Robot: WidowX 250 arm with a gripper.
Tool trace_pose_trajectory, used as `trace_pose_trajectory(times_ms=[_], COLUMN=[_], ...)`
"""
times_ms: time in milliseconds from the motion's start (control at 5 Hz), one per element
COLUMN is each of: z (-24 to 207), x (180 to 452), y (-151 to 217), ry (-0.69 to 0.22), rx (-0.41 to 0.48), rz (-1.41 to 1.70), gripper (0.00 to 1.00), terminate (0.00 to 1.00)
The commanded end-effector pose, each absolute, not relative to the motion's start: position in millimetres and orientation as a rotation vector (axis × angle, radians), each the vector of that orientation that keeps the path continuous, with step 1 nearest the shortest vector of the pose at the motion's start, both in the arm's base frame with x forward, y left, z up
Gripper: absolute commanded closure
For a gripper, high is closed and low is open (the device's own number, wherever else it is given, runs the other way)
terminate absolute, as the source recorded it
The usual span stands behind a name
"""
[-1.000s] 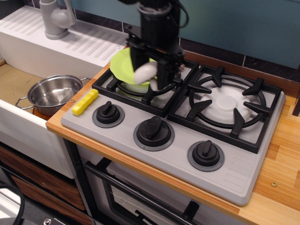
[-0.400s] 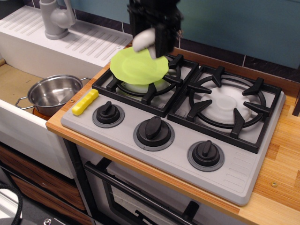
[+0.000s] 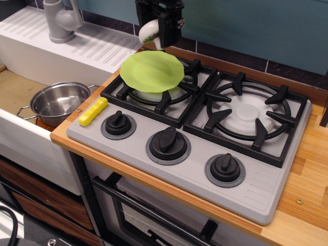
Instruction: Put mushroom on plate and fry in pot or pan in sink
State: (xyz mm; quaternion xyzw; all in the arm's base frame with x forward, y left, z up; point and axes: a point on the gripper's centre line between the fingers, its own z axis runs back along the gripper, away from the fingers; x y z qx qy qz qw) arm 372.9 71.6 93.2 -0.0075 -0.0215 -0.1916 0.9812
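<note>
A lime-green plate (image 3: 152, 71) rests tilted on the left burner's grate. High above its far edge, my gripper (image 3: 155, 32) is shut on the grey-white mushroom (image 3: 149, 31), whose cap sticks out to the left between the black fingers. The yellow fry (image 3: 93, 111) lies on the stove's front-left corner, beside the leftmost knob. The shiny steel pot (image 3: 59, 103) stands in the sink (image 3: 15, 92) to the left, with nothing inside it.
A grey tap (image 3: 61, 19) stands on the ribbed white drainboard (image 3: 87, 45) behind the sink. The black grate of the right burner (image 3: 248, 115) and three black knobs (image 3: 168, 142) fill the stove top. Wooden counter (image 3: 307, 179) runs along the right.
My gripper has risen from the left burner with the mushroom in it and moved back and a little left, uncovering the whole plate. Plate, fry and pot stayed put.
</note>
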Motion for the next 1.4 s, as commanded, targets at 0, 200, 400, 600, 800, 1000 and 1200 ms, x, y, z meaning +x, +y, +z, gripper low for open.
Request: trace_pose_trajectory(times_ms=[0, 200, 400, 600, 800, 1000, 1200], z=[97, 94, 91, 91, 93, 100, 115], x=[388, 381, 377, 375, 373, 370, 362], y=[81, 75, 71, 66, 62, 59, 58], ry=[-0.112, -0.107, -0.104, -0.099, -0.093, -0.080, -0.056], rx=[-0.006, 0.000, 0.009, 0.010, 0.008, 0.011, 0.014], rz=[-0.386, -0.344, -0.340, -0.339, -0.332, -0.326, -0.323], gripper=[1.00, 1.00, 0.00, 0.00, 0.00, 0.00, 0.00], terminate=[0.00, 0.00, 0.00, 0.00, 0.00, 0.00, 0.00])
